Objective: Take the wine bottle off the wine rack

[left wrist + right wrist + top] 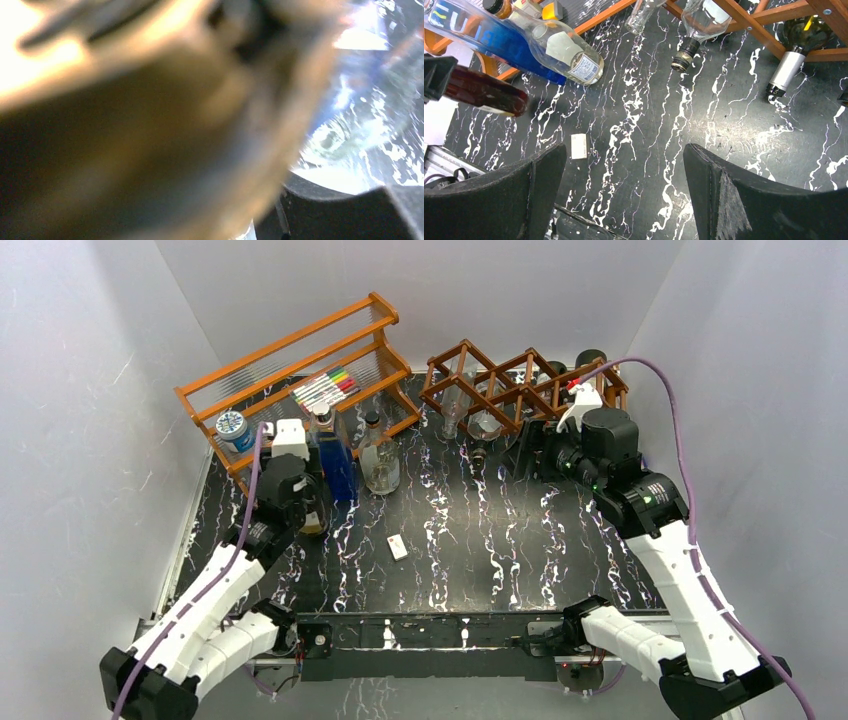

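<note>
On black marbled table (450, 540): with right gripper (619, 167) wide open, empty, reach to bottle (788, 67) in rack (749, 23), frame's upper right; clamp its neck squarely, pull straight out. Left gripper holds a dark brown bottle.

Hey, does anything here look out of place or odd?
A small white block lies alone on the table, apart from everything else. The left wrist view is almost filled by a blurred brown shape.
</note>
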You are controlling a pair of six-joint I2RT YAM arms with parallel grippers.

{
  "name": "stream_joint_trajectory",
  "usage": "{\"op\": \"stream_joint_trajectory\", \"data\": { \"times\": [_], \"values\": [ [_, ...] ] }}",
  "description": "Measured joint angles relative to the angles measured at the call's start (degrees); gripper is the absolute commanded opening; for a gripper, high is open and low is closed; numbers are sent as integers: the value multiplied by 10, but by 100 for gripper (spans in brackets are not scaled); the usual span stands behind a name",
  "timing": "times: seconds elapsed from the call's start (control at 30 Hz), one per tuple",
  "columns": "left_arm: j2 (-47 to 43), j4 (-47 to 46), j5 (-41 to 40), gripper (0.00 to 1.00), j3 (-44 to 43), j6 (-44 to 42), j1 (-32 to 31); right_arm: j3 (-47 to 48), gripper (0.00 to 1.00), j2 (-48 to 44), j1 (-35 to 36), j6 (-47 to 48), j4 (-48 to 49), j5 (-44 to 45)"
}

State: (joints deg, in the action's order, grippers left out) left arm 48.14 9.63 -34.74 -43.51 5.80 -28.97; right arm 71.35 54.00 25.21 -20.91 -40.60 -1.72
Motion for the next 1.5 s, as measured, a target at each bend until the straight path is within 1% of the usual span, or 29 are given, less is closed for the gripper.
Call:
{"op": "stream_joint_trajectory", "data": {
  "times": [0.2,0.33,0.53,0.67,0.87,0.9,0.97,1.0,1.03,1.1,1.2,1.3,1.4,1.47,1.5],
  "values": [
    [33,-92,17,0,17,4,105,0,98,4,0,-1,4,-4],
    [51,-135,39,0,30,11,145,0,98,4,0,0,3,-4],
    [77,-179,70,0,54,20,158,0,98,3,0,-1,2,-2],
    [79,-229,94,0,76,18,158,0,98,3,0,-2,2,-3],
    [90,-252,135,0,77,8,158,0,98,3,0,-5,2,-4],
    [90,-257,140,2,80,5,158,0,98,4,0,-6,2,-4],
    [90,-263,148,18,82,1,158,0,98,4,0,-8,2,-5],
    [90,-263,150,28,82,0,158,0,98,4,0,-10,2,-5],
    [90,-263,151,41,82,0,158,0,98,4,0,-11,2,-6],
    [89,-261,151,54,82,0,158,0,98,4,0,-14,2,-8],
    [78,-247,150,68,82,-2,158,0,98,4,0,-17,2,-12],
    [45,-241,142,84,71,4,158,0,98,4,0,-19,2,-15],
    [6,-217,130,94,36,26,158,0,98,6,0,-19,2,-15],
    [-19,-202,129,98,20,39,158,0,98,8,0,-20,2,-16],
    [-32,-190,129,98,13,46,158,0,98,9,0,-21,2,-16]
  ]
}}
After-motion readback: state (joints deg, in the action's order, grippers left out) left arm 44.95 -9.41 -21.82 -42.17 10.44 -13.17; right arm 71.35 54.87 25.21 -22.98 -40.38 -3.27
